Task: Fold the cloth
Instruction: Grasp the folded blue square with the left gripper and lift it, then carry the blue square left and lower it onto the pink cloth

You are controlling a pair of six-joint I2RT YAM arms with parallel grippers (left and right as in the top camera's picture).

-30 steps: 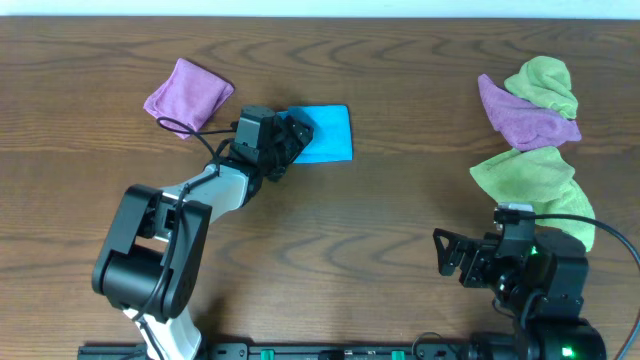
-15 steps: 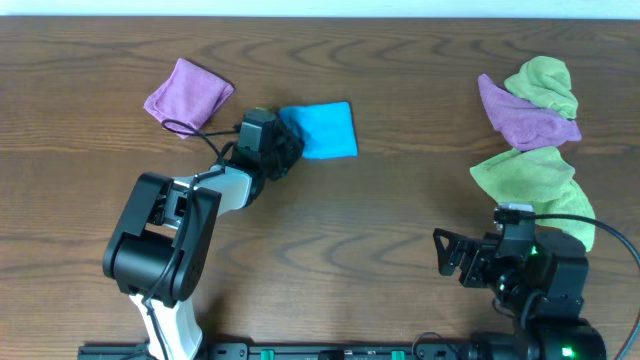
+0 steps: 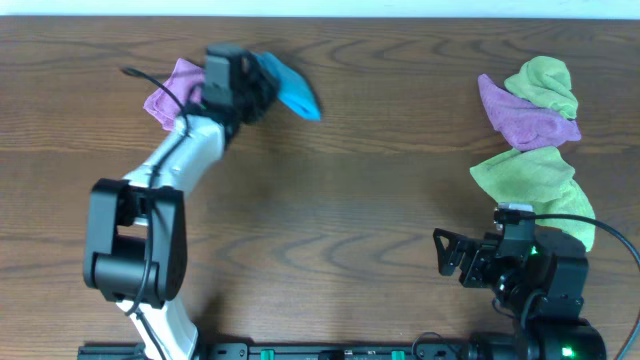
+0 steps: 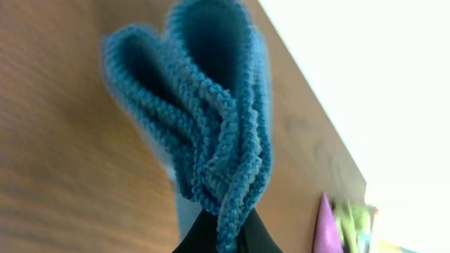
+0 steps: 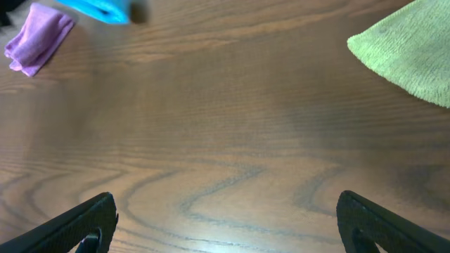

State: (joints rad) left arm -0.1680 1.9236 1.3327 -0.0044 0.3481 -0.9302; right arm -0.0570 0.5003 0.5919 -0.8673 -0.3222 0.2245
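Bright sky-blue soft microfibre cloth (image 3: 292, 90) hung bunched, seemingly off the wooden table (image 3: 350, 200), at far-left, clamped in the left gripper (image 3: 260, 86) (doubled layers in wrist view). Right gripper (image 3: 450, 256) sat spread, empty. Likely whole-cloth carry; next needed a flat, edge-aligned lay-down.

The left arm (image 3: 185, 160) stretches from its base toward the far left of the surface (image 3: 350, 200), its left pincer (image 3: 262, 85) clamped tight on a bunched edge of the sky-blue cloth (image 3: 290, 88). The right arm (image 3: 540, 275) sits folded at the near right edge, its right pincer (image 3: 442, 253) pointing left, fingers spread wide and gripping nothing.
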